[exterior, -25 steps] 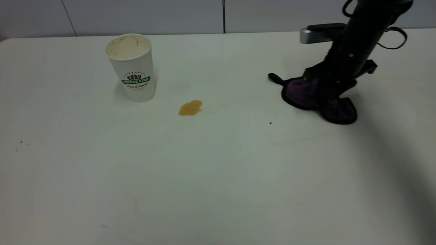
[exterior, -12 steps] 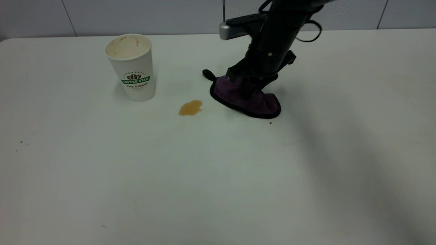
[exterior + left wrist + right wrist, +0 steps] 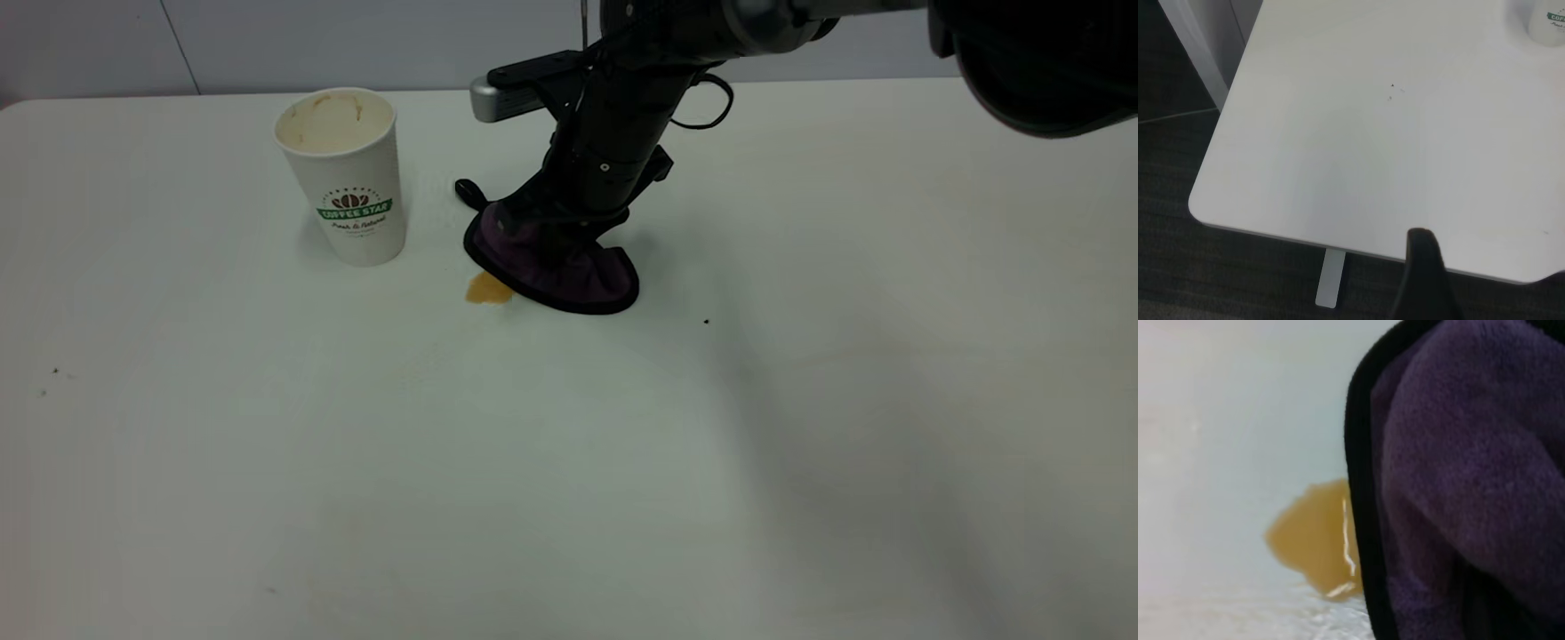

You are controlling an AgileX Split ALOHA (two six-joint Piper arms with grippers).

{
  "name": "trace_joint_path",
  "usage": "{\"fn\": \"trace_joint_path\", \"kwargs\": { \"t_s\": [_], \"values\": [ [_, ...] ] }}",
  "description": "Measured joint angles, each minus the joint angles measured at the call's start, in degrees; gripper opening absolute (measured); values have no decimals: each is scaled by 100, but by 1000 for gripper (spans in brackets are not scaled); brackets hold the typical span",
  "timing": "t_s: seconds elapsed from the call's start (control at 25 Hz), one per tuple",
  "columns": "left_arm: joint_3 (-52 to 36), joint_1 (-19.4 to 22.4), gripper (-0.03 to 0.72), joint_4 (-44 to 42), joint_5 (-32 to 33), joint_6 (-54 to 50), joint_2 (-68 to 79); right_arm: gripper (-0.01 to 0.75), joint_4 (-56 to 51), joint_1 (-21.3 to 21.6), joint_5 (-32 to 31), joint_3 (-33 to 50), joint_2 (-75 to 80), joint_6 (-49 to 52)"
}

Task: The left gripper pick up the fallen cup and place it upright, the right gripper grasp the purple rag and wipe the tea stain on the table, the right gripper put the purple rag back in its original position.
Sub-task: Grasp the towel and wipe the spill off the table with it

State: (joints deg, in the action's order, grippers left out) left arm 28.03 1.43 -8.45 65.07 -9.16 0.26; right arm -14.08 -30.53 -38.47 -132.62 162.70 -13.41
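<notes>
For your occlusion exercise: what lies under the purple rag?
The purple rag covers one edge of the tea stain on the table; the rest shows. How far the stain reaches underneath is hidden.

The black right gripper (image 3: 556, 227) drags the fuzzy dark purple rag (image 3: 558, 271) leftward until its black-trimmed edge overlaps the amber tea stain (image 3: 483, 291).

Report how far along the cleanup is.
Done: the cup stands upright on the table. In hand: the right gripper presses the purple rag down, its edge over part of the tea stain; amber liquid shows beside the trim in the right wrist view. Left: finish wiping, then return the rag. The left gripper is parked off the table's edge.
</notes>
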Motion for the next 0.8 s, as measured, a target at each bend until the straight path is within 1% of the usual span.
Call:
{"fn": "trace_joint_path", "kwargs": {
  "t_s": [0.16, 0.44, 0.6, 0.8],
  "values": [
    [0, 0, 566, 0, 0, 0, 0, 92, 6, -123, -166, -58, 43, 65],
    [0, 0, 566, 0, 0, 0, 0, 92, 19, -403, -680, -95, 43, 127],
    [0, 0, 566, 0, 0, 0, 0, 92, 19, -521, -1012, -113, 43, 132],
    [0, 0, 566, 0, 0, 0, 0, 92, -205, -535, -1624, -134, 43, 69]
  ]
}}
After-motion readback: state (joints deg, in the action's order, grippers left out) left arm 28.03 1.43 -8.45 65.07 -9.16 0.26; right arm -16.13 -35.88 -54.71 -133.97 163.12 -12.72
